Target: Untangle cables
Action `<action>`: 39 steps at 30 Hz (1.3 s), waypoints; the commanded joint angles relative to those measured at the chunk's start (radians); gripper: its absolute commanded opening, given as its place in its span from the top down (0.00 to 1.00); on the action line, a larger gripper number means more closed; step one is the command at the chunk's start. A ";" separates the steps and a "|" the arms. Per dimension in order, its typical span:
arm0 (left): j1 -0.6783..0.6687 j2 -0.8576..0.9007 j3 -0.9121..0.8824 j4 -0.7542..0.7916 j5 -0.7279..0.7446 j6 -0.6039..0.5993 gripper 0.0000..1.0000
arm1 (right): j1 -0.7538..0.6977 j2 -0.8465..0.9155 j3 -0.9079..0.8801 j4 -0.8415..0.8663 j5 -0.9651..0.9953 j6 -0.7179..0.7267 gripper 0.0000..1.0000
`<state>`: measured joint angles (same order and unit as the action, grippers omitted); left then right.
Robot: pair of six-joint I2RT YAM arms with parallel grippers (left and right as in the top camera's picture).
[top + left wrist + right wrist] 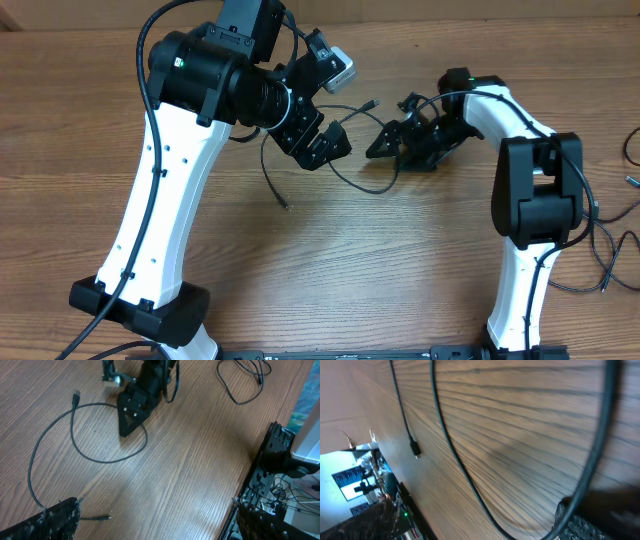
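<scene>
One thin black cable lies on the wooden table between my two grippers. It curves from a plug round to a second plug. My left gripper hovers open at the loop's left side. In the left wrist view the cable bends ahead of the open left gripper, with one plug beside the left finger. My right gripper is open at the loop's right side. In the right wrist view the cable sweeps between the fingers of the right gripper and crosses its right finger.
More loose black cables lie at the table's right edge behind the right arm, and they show as a bundle in the left wrist view. The table's near edge shows at the right of the left wrist view.
</scene>
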<state>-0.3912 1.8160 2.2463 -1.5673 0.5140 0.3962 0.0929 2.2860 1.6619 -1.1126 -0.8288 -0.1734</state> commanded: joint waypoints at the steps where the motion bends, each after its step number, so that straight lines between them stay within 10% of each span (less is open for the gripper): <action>1: -0.002 -0.004 0.000 0.001 -0.001 0.000 0.00 | 0.048 0.016 -0.026 0.056 0.045 0.045 0.00; 16: -0.002 -0.004 0.000 0.001 -0.001 0.000 0.00 | 0.155 0.016 -0.026 0.373 0.124 0.391 0.03; 19: -0.002 -0.004 0.000 0.001 -0.001 0.000 0.00 | 0.167 0.016 -0.026 0.390 0.140 0.417 0.30; 23: -0.002 -0.004 0.000 0.001 -0.001 0.000 0.00 | 0.169 0.016 -0.026 0.367 0.148 0.417 0.96; 39: -0.002 -0.004 0.000 0.001 -0.001 0.000 0.00 | -0.039 -0.097 0.318 0.029 0.421 0.419 0.96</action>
<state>-0.3912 1.8160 2.2463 -1.5669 0.5140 0.3962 0.1104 2.2753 1.8393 -1.0611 -0.4690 0.2420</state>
